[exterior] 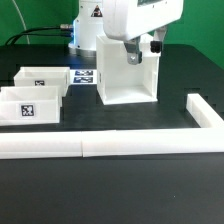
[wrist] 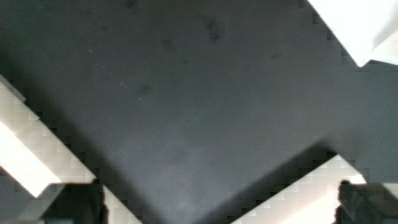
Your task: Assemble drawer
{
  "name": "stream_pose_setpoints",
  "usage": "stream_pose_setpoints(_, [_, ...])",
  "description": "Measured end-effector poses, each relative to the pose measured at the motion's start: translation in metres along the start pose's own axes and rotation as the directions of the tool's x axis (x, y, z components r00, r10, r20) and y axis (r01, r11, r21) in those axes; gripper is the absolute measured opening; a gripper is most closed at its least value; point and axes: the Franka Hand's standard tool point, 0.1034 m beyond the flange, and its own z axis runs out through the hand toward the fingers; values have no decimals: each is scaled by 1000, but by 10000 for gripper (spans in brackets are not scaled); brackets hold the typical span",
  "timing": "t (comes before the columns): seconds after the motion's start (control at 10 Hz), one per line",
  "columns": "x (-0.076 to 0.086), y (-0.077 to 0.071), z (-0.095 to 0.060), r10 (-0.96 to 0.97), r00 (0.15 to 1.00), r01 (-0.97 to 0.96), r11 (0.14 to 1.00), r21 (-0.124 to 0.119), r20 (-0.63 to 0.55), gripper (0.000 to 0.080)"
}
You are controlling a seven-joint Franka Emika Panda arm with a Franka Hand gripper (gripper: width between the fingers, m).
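Observation:
The tall white drawer housing (exterior: 126,72) stands upright on the black table, a little right of centre in the exterior view. Two white open-topped trays lie at that view's left, one behind (exterior: 40,78) and one in front (exterior: 28,108), each with a square tag. My gripper (exterior: 138,52) hangs at the housing's top edge, at its right part. In the wrist view my gripper (wrist: 217,212) has its dark fingers (wrist: 71,205) far apart with nothing between them. That view shows a dark surface bordered by white plastic edges (wrist: 22,150).
A long low white barrier wall (exterior: 100,147) runs along the front and turns back at the exterior view's right (exterior: 204,115). The marker board (exterior: 84,75) lies flat between the trays and the housing. Cables and a green backdrop are behind the arm.

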Motion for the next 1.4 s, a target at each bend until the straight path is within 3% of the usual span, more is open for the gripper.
stream_pose_setpoints(0.8, [1, -1, -2, 28, 1000, -28, 1000, -5, -5, 649])
stream_pose_setpoints(0.9, [-2, -16, -14, 158, 987, -159, 987, -35, -32, 649])
stream_pose_setpoints(1.1, [-8, -53, -28, 363, 930, -366, 929, -52, -57, 649])
stream_pose_setpoints(1.2, [-12, -64, -28, 397, 916, -400, 915, -50, -54, 649])
stream_pose_setpoints(1.4, [-13, -64, -26, 390, 920, -392, 919, -49, -51, 649])
